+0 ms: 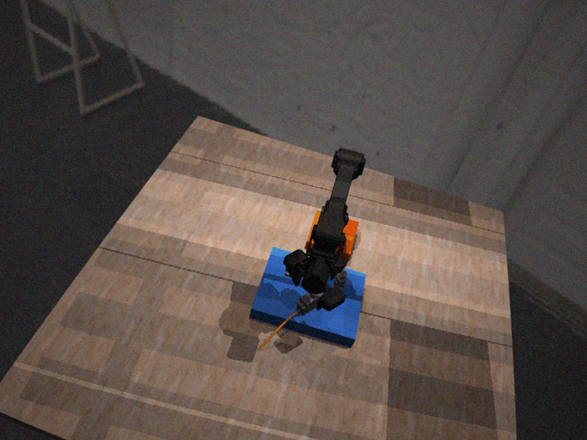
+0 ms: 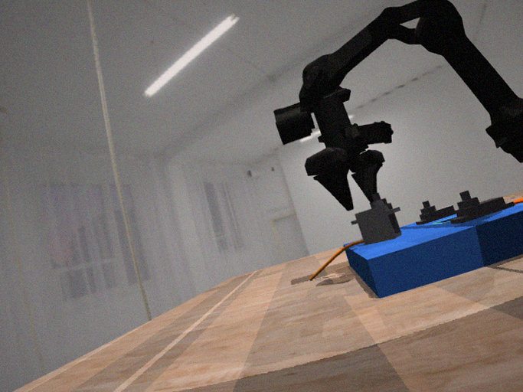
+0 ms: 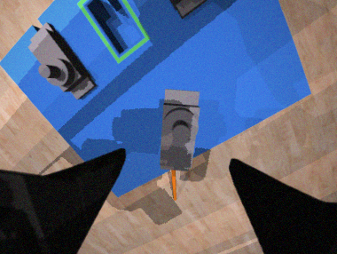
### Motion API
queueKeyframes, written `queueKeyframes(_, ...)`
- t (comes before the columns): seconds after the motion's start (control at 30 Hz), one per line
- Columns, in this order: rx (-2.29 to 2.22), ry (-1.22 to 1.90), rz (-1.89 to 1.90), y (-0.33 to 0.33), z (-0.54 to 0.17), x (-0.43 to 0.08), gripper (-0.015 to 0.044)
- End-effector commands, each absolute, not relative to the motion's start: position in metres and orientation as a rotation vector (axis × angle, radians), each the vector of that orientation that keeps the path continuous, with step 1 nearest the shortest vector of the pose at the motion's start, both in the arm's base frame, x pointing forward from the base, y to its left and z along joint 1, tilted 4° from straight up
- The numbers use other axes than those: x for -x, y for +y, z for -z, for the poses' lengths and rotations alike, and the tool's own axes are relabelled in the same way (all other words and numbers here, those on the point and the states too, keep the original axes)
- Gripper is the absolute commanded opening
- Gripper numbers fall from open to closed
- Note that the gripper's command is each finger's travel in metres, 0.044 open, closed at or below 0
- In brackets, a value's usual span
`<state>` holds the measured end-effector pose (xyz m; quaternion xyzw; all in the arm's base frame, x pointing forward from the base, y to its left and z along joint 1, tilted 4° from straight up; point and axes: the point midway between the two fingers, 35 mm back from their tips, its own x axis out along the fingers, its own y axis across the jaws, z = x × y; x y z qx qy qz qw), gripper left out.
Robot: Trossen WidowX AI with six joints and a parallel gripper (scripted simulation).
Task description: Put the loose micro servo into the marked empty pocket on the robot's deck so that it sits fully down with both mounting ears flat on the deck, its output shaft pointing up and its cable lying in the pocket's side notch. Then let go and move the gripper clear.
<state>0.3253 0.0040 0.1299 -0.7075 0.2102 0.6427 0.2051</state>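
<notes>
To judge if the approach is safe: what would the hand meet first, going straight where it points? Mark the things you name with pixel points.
Probably the loose micro servo (image 1: 307, 304) (image 2: 378, 223) (image 3: 179, 130), which would come between the open hand's (image 2: 363, 205) (image 3: 177, 156) fingers; depth is unclear, so a fingertip might touch it first.

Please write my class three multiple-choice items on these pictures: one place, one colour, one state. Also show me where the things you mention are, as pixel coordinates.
1. Where is the grey box-shaped loose servo (image 1: 307, 304) (image 2: 378, 223) (image 3: 179, 133)?
A in the pocket
B on the blue deck's top
C on the table

2. What colour is the pocket's outline?
A green
B red
C white

3. How is the black gripper (image 2: 360, 203) (image 3: 177, 158)?
A shut on the servo
B shut, holding nothing
C open

1 B: it stands on the deck, outside the outline.
2 A: the wrist view shows it green.
3 C: its fingertips stand wide apart.
</notes>
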Motion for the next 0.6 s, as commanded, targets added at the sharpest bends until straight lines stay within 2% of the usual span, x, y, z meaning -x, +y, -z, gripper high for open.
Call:
queueKeyframes(0.0, 1.976, 0.587, -1.794, 0.003, -0.123, -0.326, 0.0440)
queueKeyframes(0.27, 1.976, 0.587, -1.794, 0.003, -0.112, -0.327, 0.0440)
queueKeyframes(0.57, 1.976, 0.587, -1.794, 0.003, -0.112, -0.327, 0.0204)
